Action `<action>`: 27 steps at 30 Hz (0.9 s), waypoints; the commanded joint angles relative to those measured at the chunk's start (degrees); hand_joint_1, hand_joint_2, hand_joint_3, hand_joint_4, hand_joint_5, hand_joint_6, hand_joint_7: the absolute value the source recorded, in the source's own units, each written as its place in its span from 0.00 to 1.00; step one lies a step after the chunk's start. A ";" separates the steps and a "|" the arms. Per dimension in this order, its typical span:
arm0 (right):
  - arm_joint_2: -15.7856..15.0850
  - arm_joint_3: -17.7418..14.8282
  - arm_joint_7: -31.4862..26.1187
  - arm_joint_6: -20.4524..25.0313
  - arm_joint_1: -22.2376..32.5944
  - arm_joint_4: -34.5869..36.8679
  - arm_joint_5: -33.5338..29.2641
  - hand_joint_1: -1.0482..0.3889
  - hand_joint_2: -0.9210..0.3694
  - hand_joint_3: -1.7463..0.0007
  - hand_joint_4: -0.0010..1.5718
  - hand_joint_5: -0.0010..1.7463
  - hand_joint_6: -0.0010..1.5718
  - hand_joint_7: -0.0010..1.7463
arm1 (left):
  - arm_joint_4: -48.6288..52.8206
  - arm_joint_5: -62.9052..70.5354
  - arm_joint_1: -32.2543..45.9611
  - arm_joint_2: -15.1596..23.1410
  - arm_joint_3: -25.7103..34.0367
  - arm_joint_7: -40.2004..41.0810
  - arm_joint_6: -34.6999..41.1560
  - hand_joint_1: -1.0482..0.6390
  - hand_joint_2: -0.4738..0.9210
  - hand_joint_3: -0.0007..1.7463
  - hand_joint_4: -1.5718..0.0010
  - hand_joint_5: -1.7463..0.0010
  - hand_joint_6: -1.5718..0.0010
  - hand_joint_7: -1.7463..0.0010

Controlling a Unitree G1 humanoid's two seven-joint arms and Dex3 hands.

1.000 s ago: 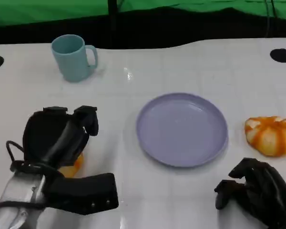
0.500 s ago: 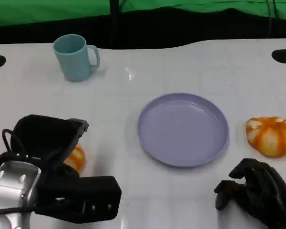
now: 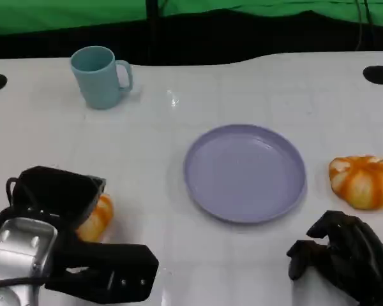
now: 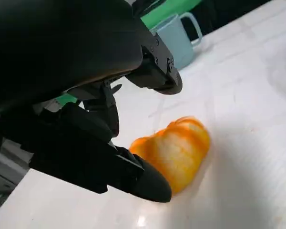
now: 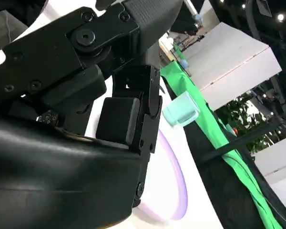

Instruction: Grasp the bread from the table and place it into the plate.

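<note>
An orange, white-streaked bread roll [image 3: 97, 217] lies on the white table at the near left. My left hand [image 3: 54, 197] hangs over it and covers its left part. In the left wrist view the roll [image 4: 178, 150] sits on the table between the spread fingers of my left hand [image 4: 86, 95]; the lower fingertip [image 4: 148, 183] is at its side and the upper fingers arch above it without closing. The lavender plate [image 3: 198, 191] is in the middle of the table, with nothing on it. My right hand [image 3: 341, 255] rests at the near right, fingers curled, holding nothing.
A second orange roll [image 3: 364, 180] lies right of the plate, just beyond my right hand. A light blue mug [image 3: 99, 76] stands at the far left, also seen as the mug [image 4: 181, 38]. Black and green backdrop lines the table's far edge.
My left hand has sunk toward the near edge and its raised fingers have come down around the left roll, which now shows more. The right hand has not moved.
</note>
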 commanded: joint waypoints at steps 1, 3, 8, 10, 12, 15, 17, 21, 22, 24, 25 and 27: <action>-0.86 -0.25 0.38 0.10 0.46 -0.22 0.51 0.00 0.12 1.00 0.97 0.46 1.00 0.19 | 4.37 2.13 -1.38 -0.87 -1.08 2.44 0.30 0.17 0.91 0.00 0.71 0.38 0.74 1.00; -0.86 -0.11 0.01 0.09 0.57 -0.58 0.25 0.00 0.12 1.00 0.97 0.46 1.00 0.19 | 6.63 2.60 -2.03 -1.54 -1.46 2.97 0.76 0.18 0.91 0.00 0.72 0.39 0.75 1.00; -0.85 -0.20 0.40 -0.03 0.49 -0.33 0.45 0.00 0.12 1.00 0.97 0.46 1.00 0.20 | 13.20 3.07 -3.47 -2.77 -2.53 6.92 0.94 0.18 0.91 0.00 0.72 0.37 0.75 1.00; -0.73 -0.19 -0.24 0.18 0.66 -0.67 0.33 0.00 0.12 1.00 0.97 0.46 1.00 0.19 | 15.95 2.73 -4.05 -3.11 -2.94 9.27 0.80 0.18 0.91 0.00 0.73 0.33 0.76 1.00; -0.73 -0.09 -0.25 -0.08 0.74 -0.77 0.14 0.00 0.12 1.00 0.97 0.46 1.00 0.19 | 17.83 2.06 -4.47 -3.37 -3.11 11.11 0.65 0.20 0.92 0.00 0.74 0.32 0.76 1.00; -0.77 -0.04 0.08 -0.55 0.67 -0.55 0.03 0.00 0.11 1.00 0.97 0.47 1.00 0.19 | 18.78 1.61 -4.79 -3.46 -3.32 12.10 0.70 0.21 0.92 0.00 0.75 0.33 0.76 1.00; -0.71 -0.11 -0.10 -0.08 0.67 -0.61 0.25 0.00 0.11 1.00 0.97 0.47 1.00 0.19 | 21.10 0.48 -5.19 -3.79 -3.21 14.32 0.03 0.27 0.93 0.00 0.74 0.33 0.76 1.00; -0.71 -0.10 -0.37 0.33 0.59 -0.74 0.30 0.00 0.12 1.00 0.97 0.47 1.00 0.19 | 24.68 -2.75 -5.92 -4.08 -3.07 18.48 -1.67 0.35 0.97 0.01 0.74 0.16 0.73 1.00; -0.69 -0.07 -0.27 -0.02 0.52 -0.59 0.18 0.00 0.12 1.00 0.97 0.47 1.00 0.20 | 25.49 -3.64 -6.15 -4.08 -3.05 19.30 -2.14 0.35 0.97 0.01 0.74 0.14 0.72 1.00; -0.67 -0.04 -0.11 -0.46 0.44 -0.39 0.05 0.00 0.11 1.00 0.97 0.47 1.00 0.20 | 26.47 -4.73 -6.48 -4.02 -3.16 20.31 -2.60 0.36 0.98 0.01 0.72 0.11 0.71 0.99; -0.67 -0.04 -0.07 -0.55 0.42 -0.34 0.03 0.00 0.11 1.00 0.97 0.47 1.00 0.20 | 26.75 -5.09 -6.61 -3.95 -3.28 20.62 -2.68 0.36 0.98 0.01 0.72 0.11 0.71 0.99; -0.76 0.00 0.02 -0.40 0.46 -0.40 0.05 0.00 0.11 1.00 0.97 0.47 1.00 0.20 | 28.23 -6.59 -7.03 -4.10 -3.13 21.65 -3.37 0.36 0.98 0.01 0.71 0.11 0.70 0.99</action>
